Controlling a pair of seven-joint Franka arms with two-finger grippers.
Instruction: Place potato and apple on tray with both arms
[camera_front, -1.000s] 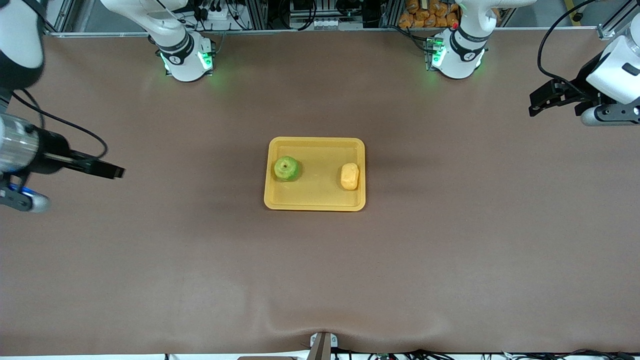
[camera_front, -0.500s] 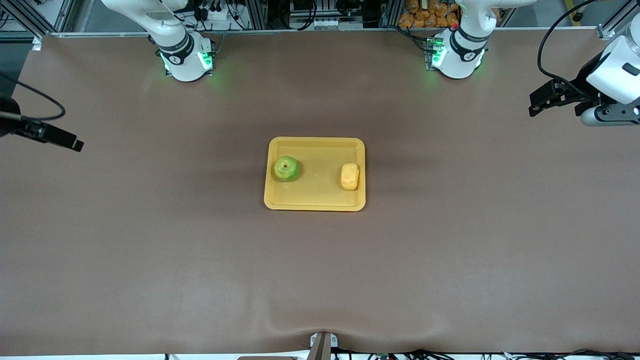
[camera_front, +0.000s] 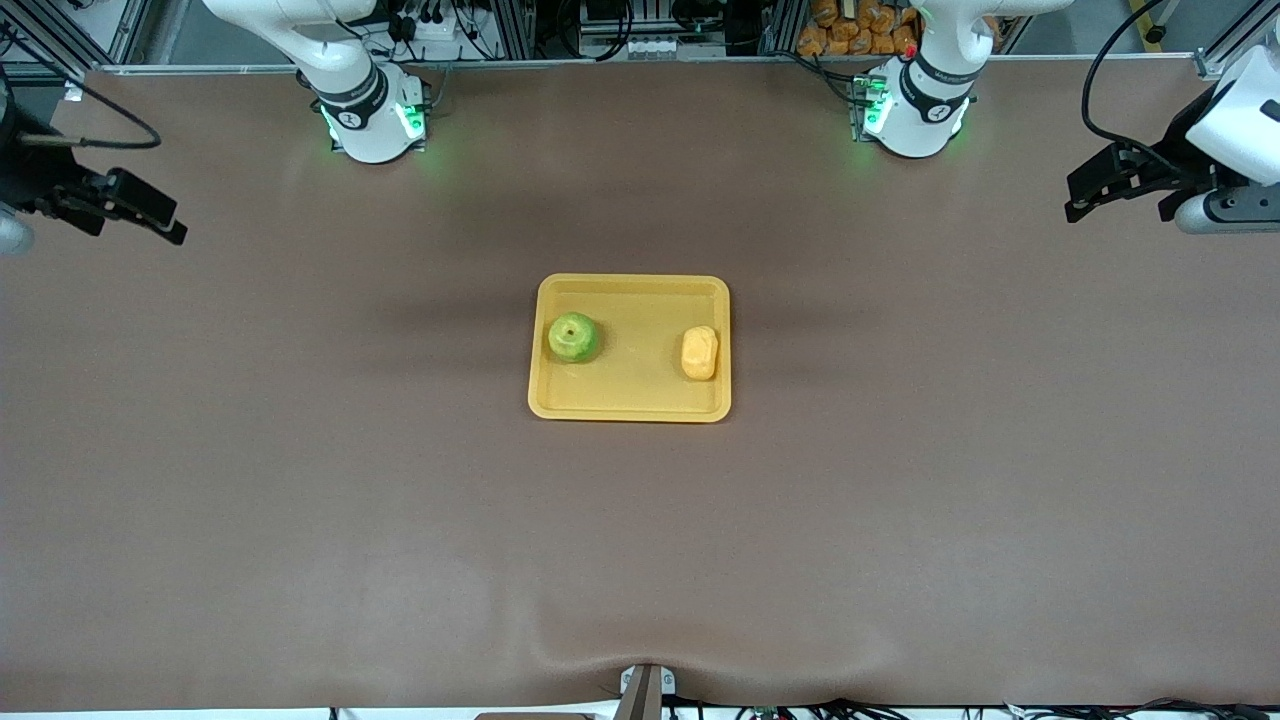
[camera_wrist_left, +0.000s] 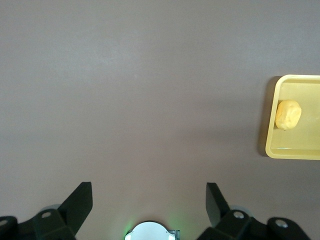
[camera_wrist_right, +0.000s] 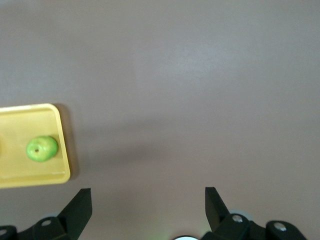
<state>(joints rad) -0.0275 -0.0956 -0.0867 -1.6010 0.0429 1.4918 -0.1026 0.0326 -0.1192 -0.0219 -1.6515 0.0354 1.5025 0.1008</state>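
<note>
Round apple (camera_front: 573, 337) and lumpy potato (camera_front: 699, 352) lie in the smooth tray (camera_front: 632, 402) (both grippers spread, empty).

The front view looks down from high across the table (camera_front: 900, 520), facing the arm bases, and takes in the whole top. Each wrist view looks down from well above, far from the tray (camera_front: 630, 400): the left shares the potato (camera_wrist_left: 287, 114) end, the right the apple (camera_wrist_right: 42, 148) end.

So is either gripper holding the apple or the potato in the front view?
No: the apple and the potato both lie in the tray, while the left gripper and right gripper hang open at the table's ends.
</note>
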